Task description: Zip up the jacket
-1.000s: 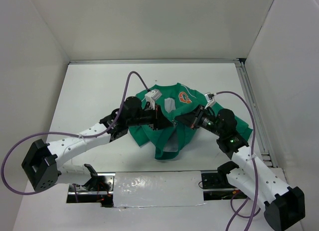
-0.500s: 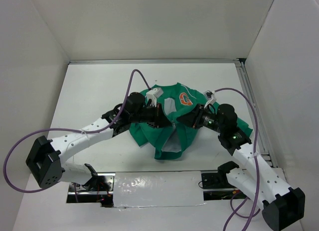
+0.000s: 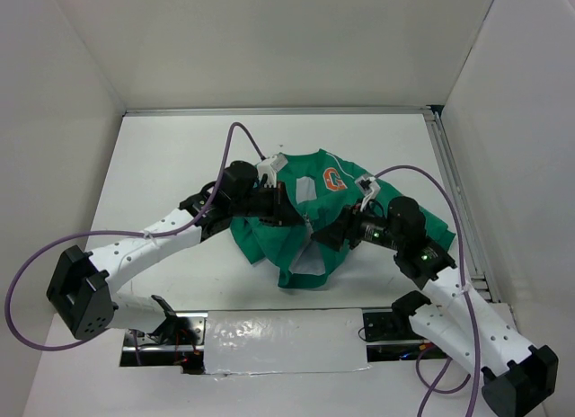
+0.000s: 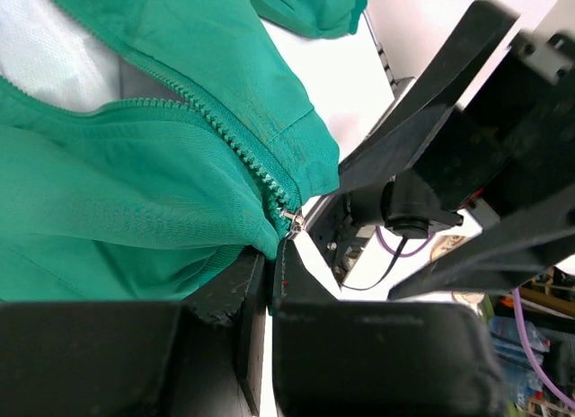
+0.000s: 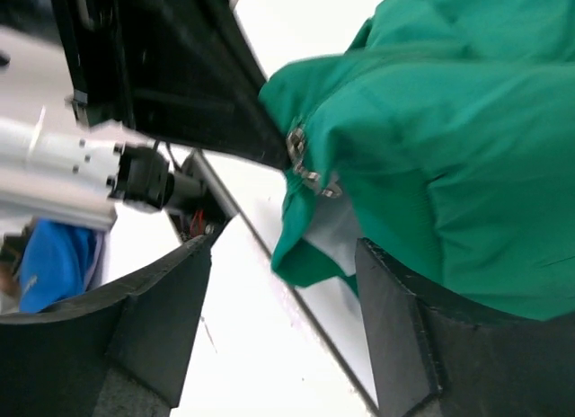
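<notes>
Right in front of the right gripper [image 5: 286, 246] hangs the little metal zipper pull [image 5: 305, 165], at the bottom edge of the green jacket [image 5: 449, 120]. This gripper's two fingers stand wide apart and hold nothing. The left gripper [image 4: 269, 269] is squeezed almost closed on the jacket's bottom hem, just below the pull, which looks like a good way to hold the cloth tight. The jacket lies bunched on the white table [image 3: 162, 165] between the two grippers, its front mostly open and the white inside showing. To do this step well, I think the right gripper should slide forward until the pull sits between its fingers. Then it should close on the pull only, not the cloth, and drag it along the zipper teeth [image 4: 225, 134], away from the left gripper. The left one should hold firm so nothing jams.
</notes>
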Controlling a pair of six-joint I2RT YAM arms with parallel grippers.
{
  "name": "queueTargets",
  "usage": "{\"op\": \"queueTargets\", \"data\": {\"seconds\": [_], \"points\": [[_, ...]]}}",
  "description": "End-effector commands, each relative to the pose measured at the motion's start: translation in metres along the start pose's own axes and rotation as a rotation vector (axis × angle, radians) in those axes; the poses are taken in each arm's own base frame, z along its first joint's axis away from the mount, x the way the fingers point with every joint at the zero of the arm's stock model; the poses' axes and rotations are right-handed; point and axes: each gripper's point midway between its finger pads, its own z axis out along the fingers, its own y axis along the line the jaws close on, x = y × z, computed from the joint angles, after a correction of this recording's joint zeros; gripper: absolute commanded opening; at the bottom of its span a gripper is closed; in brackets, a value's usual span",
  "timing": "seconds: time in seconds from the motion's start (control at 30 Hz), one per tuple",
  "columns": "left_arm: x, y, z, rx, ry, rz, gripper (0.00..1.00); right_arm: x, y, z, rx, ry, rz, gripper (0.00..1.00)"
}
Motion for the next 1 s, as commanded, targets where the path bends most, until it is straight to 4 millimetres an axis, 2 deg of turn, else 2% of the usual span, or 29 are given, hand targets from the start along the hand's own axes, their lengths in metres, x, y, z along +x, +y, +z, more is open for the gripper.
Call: {"op": "queueTargets", "data": {"seconds": [0.0, 0.03, 0.07, 0.1, 0.13, 0.27, 0.53, 0.63, 0.7, 0.77, 0.93, 0.97], "points": [[-0.020, -0.031, -0.009, 0.108, -0.038, 0.020, 0.00, -0.003, 0.012, 0.001, -0.054, -0.033, -0.061, 0.74], [-0.019, -0.031, -0.010, 0.115, -0.034, 0.016, 0.00, -0.002, 0.012, 0.003, -0.058, -0.031, -0.063, 0.85], [-0.018, -0.033, -0.011, 0.124, -0.033, 0.021, 0.00, -0.004, 0.016, 0.004, -0.080, -0.034, -0.077, 0.91], [-0.019, -0.034, -0.012, 0.127, -0.036, 0.022, 0.00, -0.001, 0.012, 0.009, -0.069, -0.018, -0.063, 0.92], [-0.019, -0.035, -0.013, 0.132, -0.034, 0.022, 0.00, 0.000, 0.011, 0.012, -0.071, -0.010, -0.058, 0.99], [-0.019, -0.035, -0.015, 0.127, -0.037, 0.025, 0.00, -0.006, 0.016, 0.024, -0.114, -0.018, -0.064, 1.00], [-0.020, -0.031, -0.012, 0.113, -0.038, 0.012, 0.00, -0.009, 0.028, 0.030, -0.175, 0.005, -0.067, 0.99], [-0.023, -0.027, -0.010, 0.094, -0.050, 0.004, 0.00, -0.006, 0.031, 0.028, -0.183, 0.010, -0.063, 0.90], [-0.023, -0.026, -0.009, 0.088, -0.053, 0.002, 0.00, -0.004, 0.032, 0.027, -0.185, 0.015, -0.059, 0.76], [-0.022, -0.025, -0.008, 0.086, -0.050, -0.002, 0.00, -0.003, 0.032, 0.026, -0.178, 0.014, -0.058, 0.68], [-0.022, -0.024, -0.007, 0.085, -0.047, -0.003, 0.00, -0.004, 0.029, 0.025, -0.151, 0.005, -0.051, 0.65], [-0.022, -0.025, -0.008, 0.085, -0.048, -0.002, 0.00, -0.005, 0.029, 0.025, -0.149, 0.002, -0.051, 0.58]]}}
